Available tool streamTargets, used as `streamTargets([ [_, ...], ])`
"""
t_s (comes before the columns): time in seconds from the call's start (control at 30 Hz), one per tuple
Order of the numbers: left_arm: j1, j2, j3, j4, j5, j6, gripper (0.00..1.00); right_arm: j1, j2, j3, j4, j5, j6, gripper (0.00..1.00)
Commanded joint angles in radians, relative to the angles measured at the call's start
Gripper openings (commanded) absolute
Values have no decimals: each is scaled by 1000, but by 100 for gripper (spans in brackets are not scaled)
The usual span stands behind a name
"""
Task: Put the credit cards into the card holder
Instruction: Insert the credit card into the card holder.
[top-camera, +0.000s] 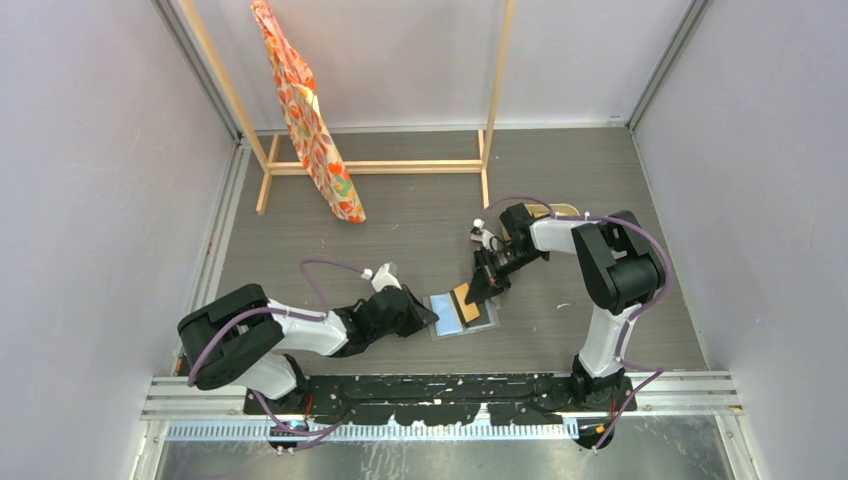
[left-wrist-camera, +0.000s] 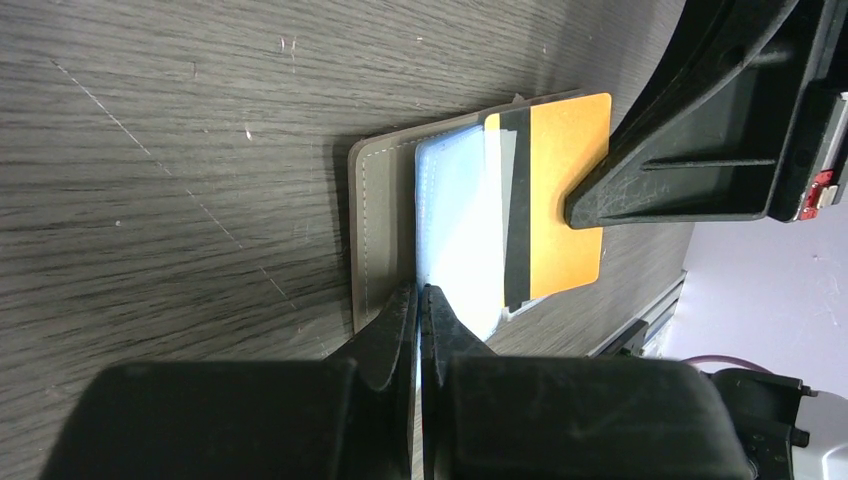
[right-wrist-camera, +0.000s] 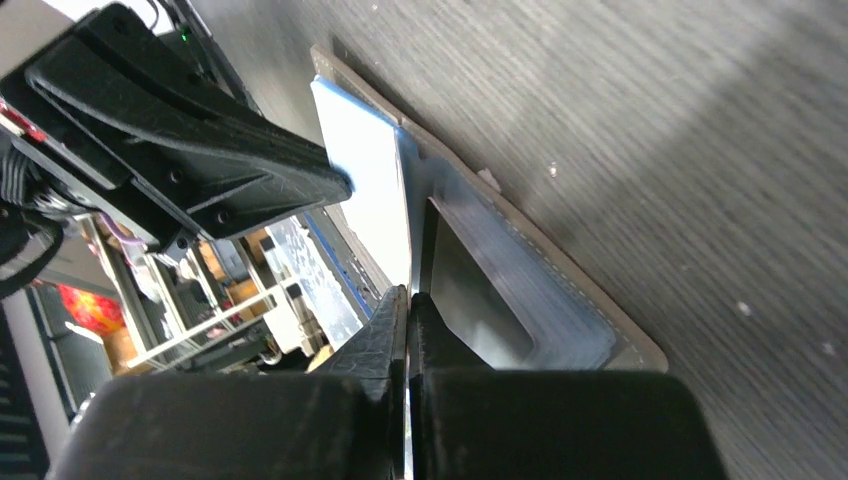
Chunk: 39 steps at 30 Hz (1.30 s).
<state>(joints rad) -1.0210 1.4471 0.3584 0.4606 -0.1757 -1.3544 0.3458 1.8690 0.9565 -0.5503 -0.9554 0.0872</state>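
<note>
Insertion: right gripper (right-wrist-camera: 408, 302) pinches credit card (left-wrist-camera: 565, 170) over card holder (left-wrist-camera: 380, 240), left gripper (left-wrist-camera: 420, 300) pinches holder; next, slide card in

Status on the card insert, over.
Left gripper shut on card holder's pale inner flap. Right gripper shut on orange credit card, striped edge over the open holder, not seated. Nothing seen in the way.

Left tool (left-wrist-camera: 420, 292) and right tool (right-wrist-camera: 408, 296) both clamped tight, seemingly close together.
</note>
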Motion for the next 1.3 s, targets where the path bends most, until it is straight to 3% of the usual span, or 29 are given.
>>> streamTargets([
  [0.0,-5,16,-4,58,-24,-8,0,-11,-7,-31,86,20,84,1],
  [0.8,-28,59,-17,118,-62,-21,0,-45,-101,-138,141,29,125,1],
  [1.27,-27,147,1,217,1,6,1,-10,-41,-108,164,21,150,1],
])
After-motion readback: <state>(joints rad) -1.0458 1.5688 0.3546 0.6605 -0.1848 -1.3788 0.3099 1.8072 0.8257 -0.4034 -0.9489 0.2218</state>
